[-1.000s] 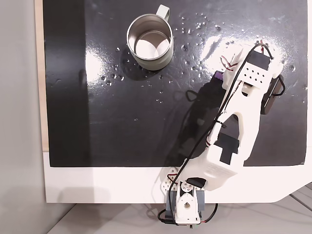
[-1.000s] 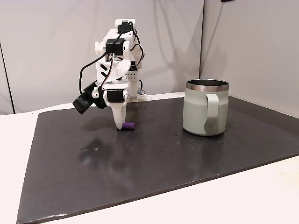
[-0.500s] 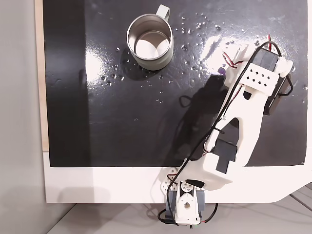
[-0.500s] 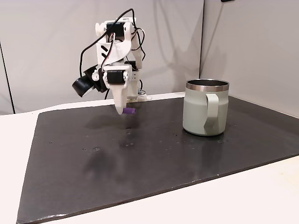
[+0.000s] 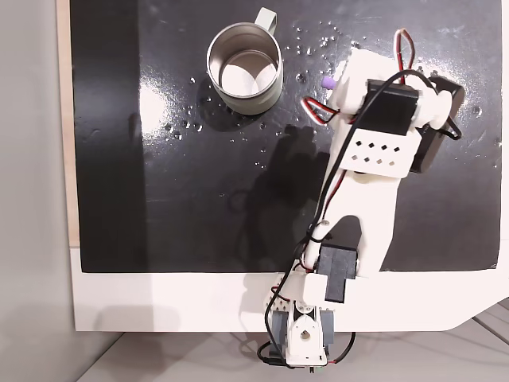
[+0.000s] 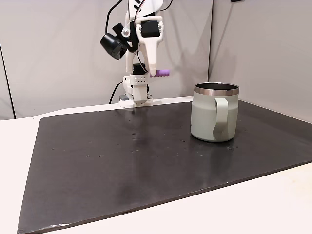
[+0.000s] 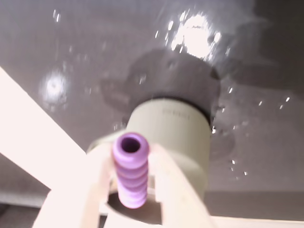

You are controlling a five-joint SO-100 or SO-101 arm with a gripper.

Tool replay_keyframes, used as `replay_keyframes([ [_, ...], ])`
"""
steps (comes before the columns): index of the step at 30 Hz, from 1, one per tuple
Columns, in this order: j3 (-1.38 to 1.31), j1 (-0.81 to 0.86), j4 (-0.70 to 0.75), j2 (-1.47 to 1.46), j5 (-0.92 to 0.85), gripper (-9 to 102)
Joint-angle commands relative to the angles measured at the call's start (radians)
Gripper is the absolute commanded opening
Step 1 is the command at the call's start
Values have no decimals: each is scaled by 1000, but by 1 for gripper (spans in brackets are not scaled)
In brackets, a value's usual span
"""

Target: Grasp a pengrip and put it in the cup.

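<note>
1. Gripper (image 6: 157,74) raised high above the black mat (image 6: 122,161), fingers pointing down, closed on the pengrip (image 6: 163,73).
2. Pengrip pinched at one end, lying level, free end sticking out toward the cup (image 6: 215,111) in a fixed view from the side.
3. In the wrist view, white fingers (image 7: 97,190) pressed against both sides of the ribbed purple pengrip (image 7: 130,168), open bore facing the camera.
4. In a fixed view from above, purple tip of the pengrip (image 5: 325,82) peeking out left of the white arm (image 5: 362,199), to the right of the cup (image 5: 244,68) and apart from it.
5. Black camera body (image 6: 112,45) mounted just left of the gripper in the side view.
6. Cup upright on the mat, handle (image 6: 220,118) facing the side camera, pale grey-green wall, steel rim.
7. Seen behind the pengrip in the wrist view, cup (image 7: 175,133) standing on the glossy mat (image 7: 266,118) with bright glare spots around.
8. Arm base (image 5: 302,338) fixed at the near white edge of the table (image 5: 175,302), beyond the mat.
</note>
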Motion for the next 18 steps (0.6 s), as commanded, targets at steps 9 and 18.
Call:
replay_keyframes([
  [9, -207, -209, 18, -9, 37, 0],
  [18, -337, -268, -9, -158, 31, 0],
])
